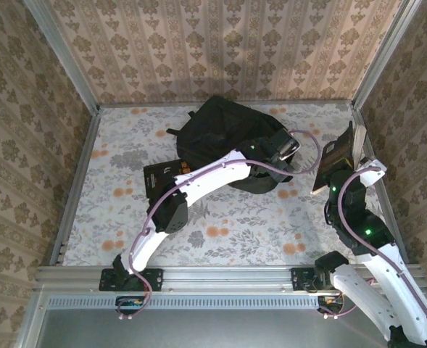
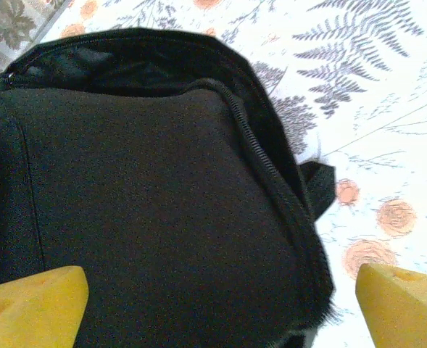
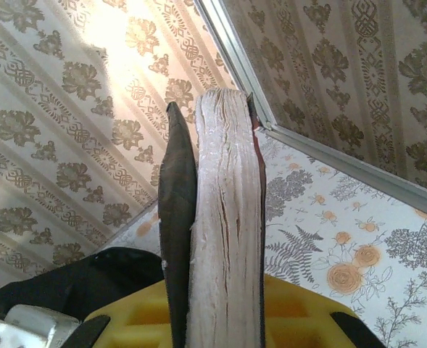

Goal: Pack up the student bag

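We see our left gripper (image 2: 220, 313) spread wide above the bag (image 2: 141, 188); our right gripper (image 3: 220, 319) clamps a book (image 3: 226, 210) near the right wall

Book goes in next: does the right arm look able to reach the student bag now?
Probably not cleanly: the left gripper hangs open over the student bag, on the side facing the right gripper and its book.

Overhead view plus two wrist views.
The top camera looks down from the near edge across the table (image 1: 256, 232); both wrist cameras catch the student bag (image 2: 148, 203), the left close above, the right past its book (image 3: 227, 217).
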